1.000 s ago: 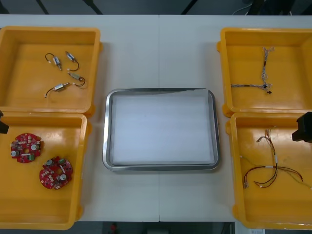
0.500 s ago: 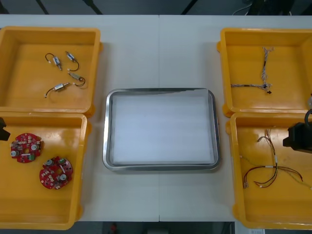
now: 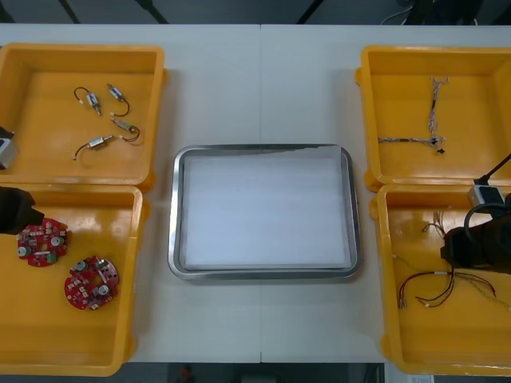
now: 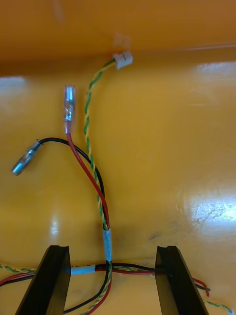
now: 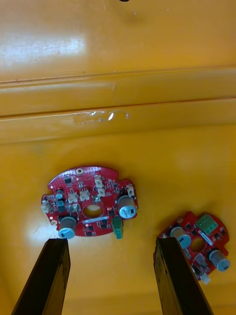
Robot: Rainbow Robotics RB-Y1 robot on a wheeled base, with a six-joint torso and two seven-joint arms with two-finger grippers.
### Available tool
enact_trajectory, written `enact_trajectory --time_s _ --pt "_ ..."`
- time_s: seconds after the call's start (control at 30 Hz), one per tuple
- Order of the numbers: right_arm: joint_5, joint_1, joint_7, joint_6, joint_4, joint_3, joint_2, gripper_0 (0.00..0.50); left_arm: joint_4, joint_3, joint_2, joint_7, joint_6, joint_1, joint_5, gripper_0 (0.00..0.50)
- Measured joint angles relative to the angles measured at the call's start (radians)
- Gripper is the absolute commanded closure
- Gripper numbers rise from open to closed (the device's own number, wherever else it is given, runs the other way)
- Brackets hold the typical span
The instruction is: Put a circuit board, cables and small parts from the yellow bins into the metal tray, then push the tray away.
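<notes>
Both wide open: right end effector [image 4: 112, 251] straddles cables [image 4: 101, 202]; left end effector [image 5: 113, 241] empty.

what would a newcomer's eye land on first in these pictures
The shiny metal tray, white inside, sits mid-table between the yellow bins. In the near left bin, the left gripper hovers open over one of two round red circuit boards. In the near right bin, the right gripper stands open astride the red and yellow cables.
</notes>
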Motion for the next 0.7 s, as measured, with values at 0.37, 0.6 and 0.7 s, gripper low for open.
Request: enact_trajectory --time_s 0.37,0.6,0.7 --pt "0.027 0.025 0.009 -0.036 0.012 0.007 0.000 0.000 0.010 -0.068 -0.012 0.000 -0.041 0.000 -0.052 0.000" --pt "0.036 0.039 0.012 -0.039 0.012 0.007 0.001 0.000 0.015 -0.079 -0.032 0.005 -0.073 0.000 -0.063 0.000" --pt "0.050 0.045 0.012 -0.039 0.012 0.007 0.003 0.000 0.016 -0.100 -0.032 0.030 -0.093 0.000 -0.074 0.000"
